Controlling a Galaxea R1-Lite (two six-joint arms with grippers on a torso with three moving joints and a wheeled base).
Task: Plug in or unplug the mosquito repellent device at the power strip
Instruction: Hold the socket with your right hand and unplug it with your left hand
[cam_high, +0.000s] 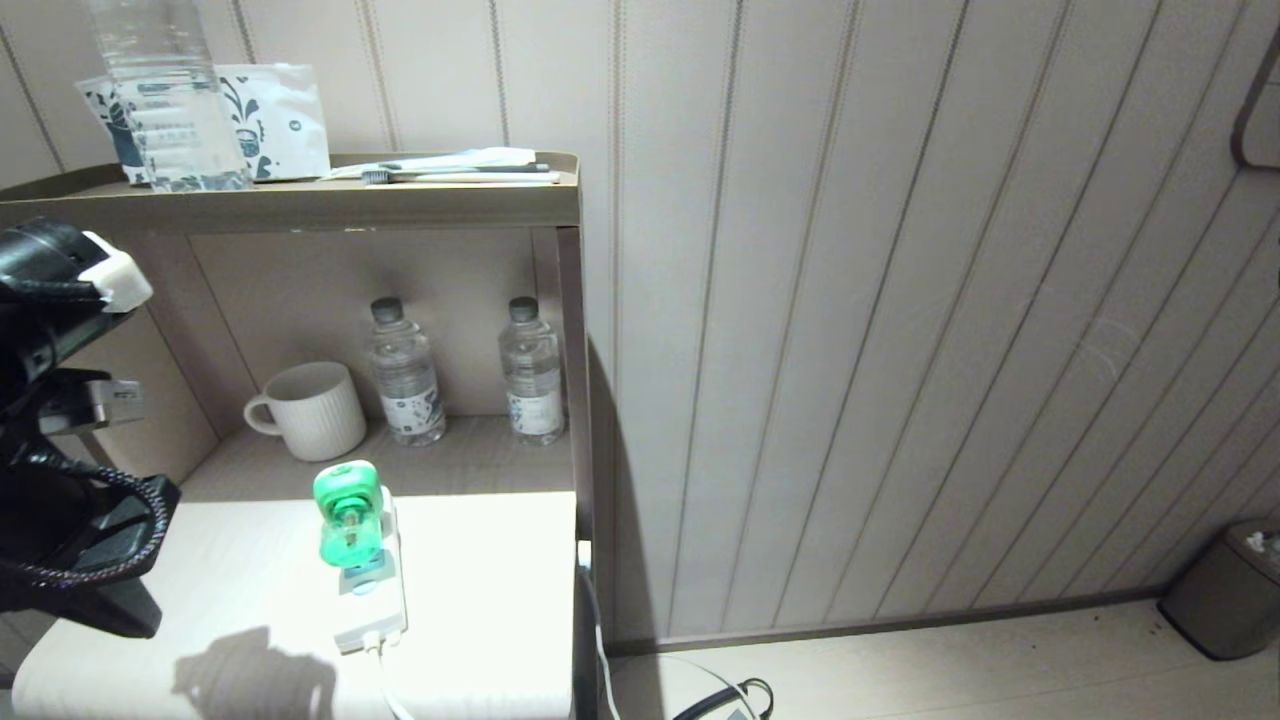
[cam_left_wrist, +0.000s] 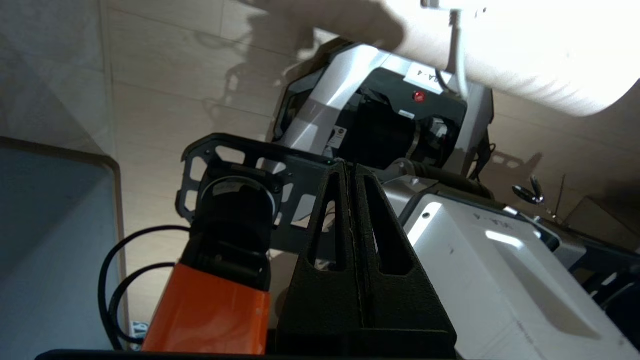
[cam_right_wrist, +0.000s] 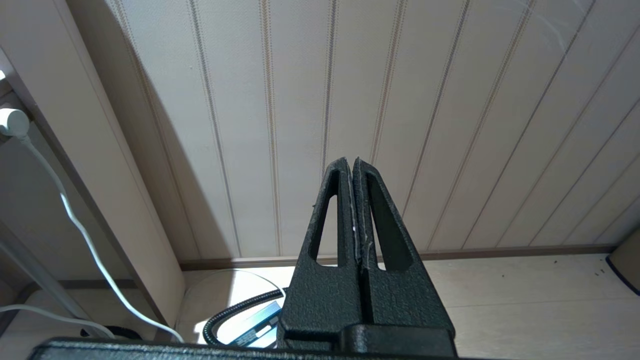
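Mosquito repellent device (cam_high: 349, 515) is plugged into the power strip (cam_high: 378, 590), standing upright off its far end. The strip lies on the white counter top (cam_high: 480, 600), running from mid-surface toward the near edge, closer to the right edge than the left; its white cable (cam_high: 388, 690) leaves the near end and drops over the near edge.

Left gripper (cam_left_wrist: 351, 167): fingers pressed together, holding nothing. It points down past the counter's near edge toward the robot's own base and floor, well apart from the device. The left arm (cam_high: 60, 430) shows at the left edge of the head view.

Right gripper (cam_right_wrist: 351, 162): fingers together, empty, parked low, facing the panelled wall (cam_right_wrist: 400, 100) to the right of the unit.

On the shelf behind the counter: mug (cam_high: 310, 410) at the left, two water bottles (cam_high: 405, 372) to its right, near the back.
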